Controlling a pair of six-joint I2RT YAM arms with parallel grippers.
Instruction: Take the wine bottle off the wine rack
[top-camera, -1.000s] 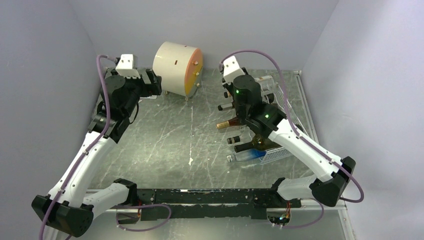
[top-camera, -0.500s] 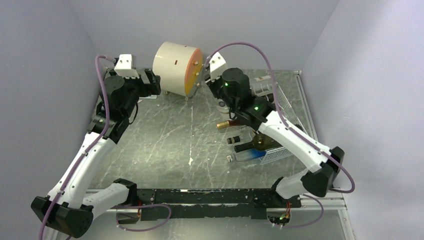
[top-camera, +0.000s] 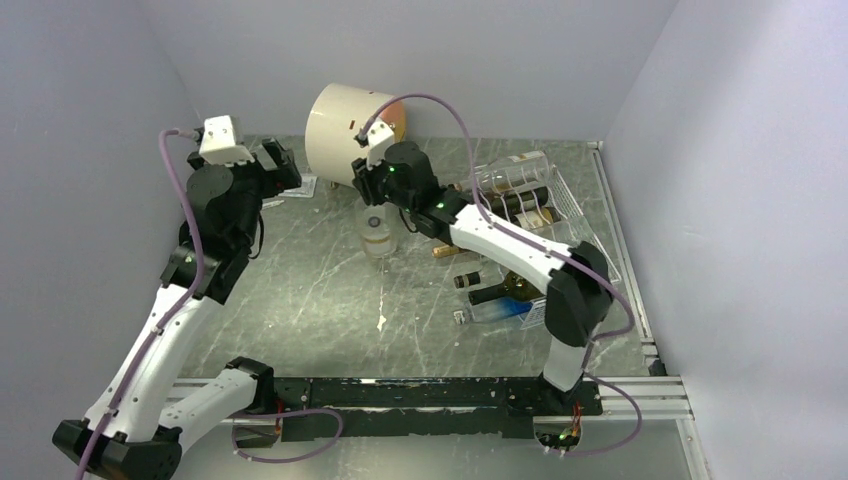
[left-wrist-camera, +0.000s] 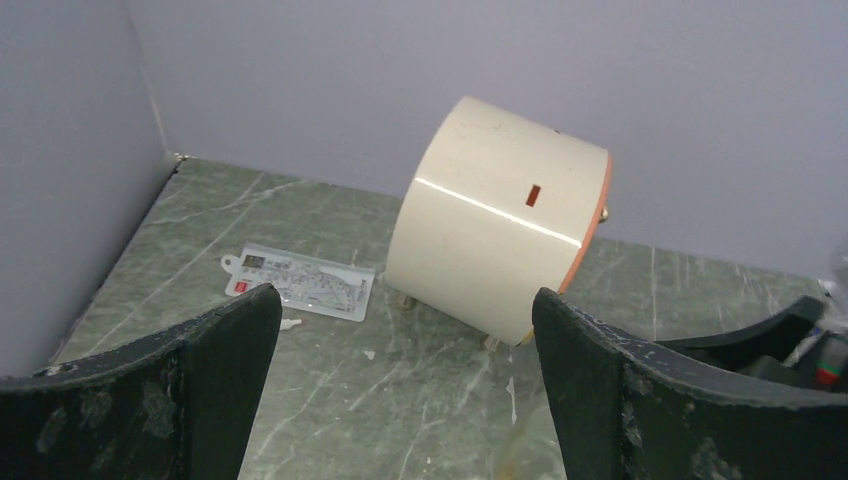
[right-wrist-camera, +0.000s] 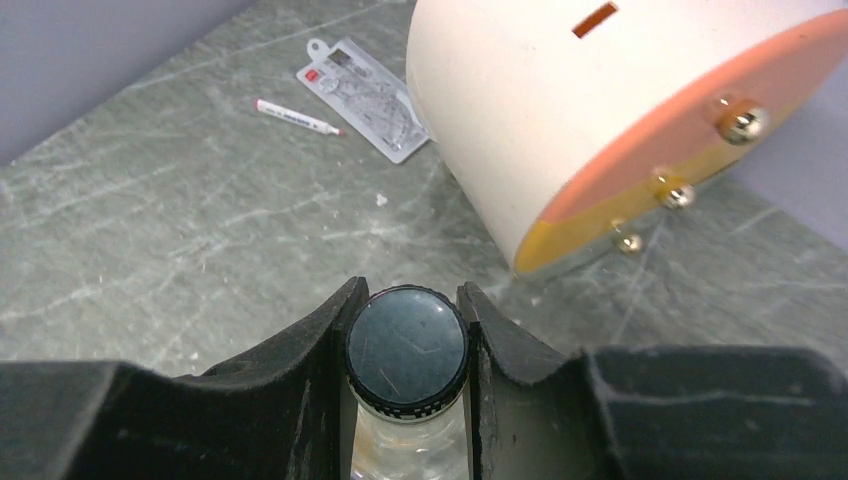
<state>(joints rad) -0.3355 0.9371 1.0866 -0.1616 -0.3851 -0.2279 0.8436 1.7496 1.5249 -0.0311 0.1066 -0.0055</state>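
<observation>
One clear wine bottle (right-wrist-camera: 407, 345), label (top-camera: 377, 240) unreadable, neck clamped by right gripper (right-wrist-camera: 407, 302); left gripper (left-wrist-camera: 405, 305) gapes.

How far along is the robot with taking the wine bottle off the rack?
Mostly done. The clear bottle is off the wine rack, upright over the table left of it. The right gripper has its fingers clamped on the cap. Left to do: set it down and let go.

White-and-black left arm (top-camera: 165, 330) stands with its elbow bent, its black two-finger left gripper (left-wrist-camera: 405, 300) spread wide, holding nothing. White-and-black right arm (top-camera: 510, 255) reaches across toward the centre — its black right gripper (right-wrist-camera: 407, 292) points nearly level, clamped on a clear glass wine bottle (right-wrist-camera: 407, 345) at the cap.
</observation>
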